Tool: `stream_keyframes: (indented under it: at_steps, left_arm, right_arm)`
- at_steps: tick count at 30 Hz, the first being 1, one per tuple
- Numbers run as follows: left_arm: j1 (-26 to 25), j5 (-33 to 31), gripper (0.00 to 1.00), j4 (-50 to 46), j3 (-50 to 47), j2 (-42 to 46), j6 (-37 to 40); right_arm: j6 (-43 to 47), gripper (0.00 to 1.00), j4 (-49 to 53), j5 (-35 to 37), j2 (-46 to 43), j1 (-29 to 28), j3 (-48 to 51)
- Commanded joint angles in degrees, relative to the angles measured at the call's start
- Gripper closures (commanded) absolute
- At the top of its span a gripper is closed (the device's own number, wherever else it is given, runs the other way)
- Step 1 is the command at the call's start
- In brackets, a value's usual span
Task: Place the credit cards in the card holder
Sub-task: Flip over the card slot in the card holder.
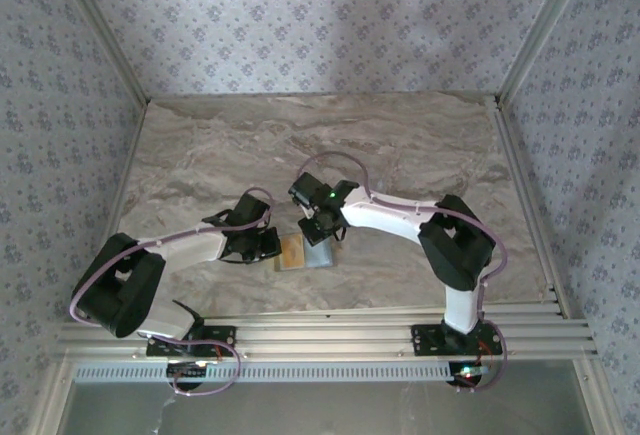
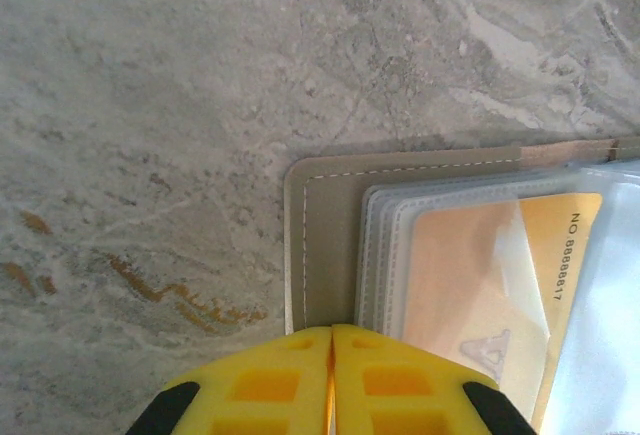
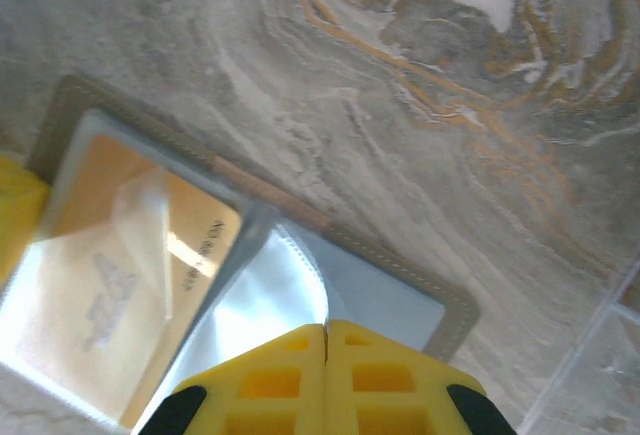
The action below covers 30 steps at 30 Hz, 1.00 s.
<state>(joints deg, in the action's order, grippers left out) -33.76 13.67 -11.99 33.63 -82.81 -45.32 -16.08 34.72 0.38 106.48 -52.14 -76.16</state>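
Showing a gray card holder (image 2: 325,235) with pale stitching, lying open and flat on the marbled surface (image 2: 150,105), its clear sleeves fanning out inside. Holding one yellow-orange credit card (image 2: 560,255) tucked in a sleeve, printed number facing up.

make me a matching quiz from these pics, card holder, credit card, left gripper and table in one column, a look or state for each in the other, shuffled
1 card holder
2 credit card
3 left gripper
4 table

a marbled grey-brown
b shut, at the holder's edge
c lying open
d orange, under a clear sleeve

Pairs: 1-c, 2-d, 3-b, 4-a
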Motion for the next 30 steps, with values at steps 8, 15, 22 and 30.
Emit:
stream_keyframes:
  at_steps: [8, 15, 22, 30]
  left_arm:
    - [-1.32, 0.27, 0.92, 2.85, -3.35, -7.02, -0.18]
    - [-1.34, 0.13, 0.92, 2.25, -3.32, -6.17, -0.20]
    - [-1.25, 0.10, 0.92, 1.76, -3.30, -5.04, -0.38]
    - [0.21, 1.06, 0.87, -0.20, -3.31, -1.43, -0.46]
  right_arm:
    - [-4.45, 0.88, -5.00, -20.61, 0.35, 4.05, -0.89]
    - [-8.17, 0.76, -9.97, -25.61, 2.04, 5.64, 0.19]
    - [-10.70, 0.67, -13.57, -28.52, 4.53, 5.84, 0.06]
    - [-11.17, 0.60, -14.93, -29.18, 6.73, 5.72, -0.61]
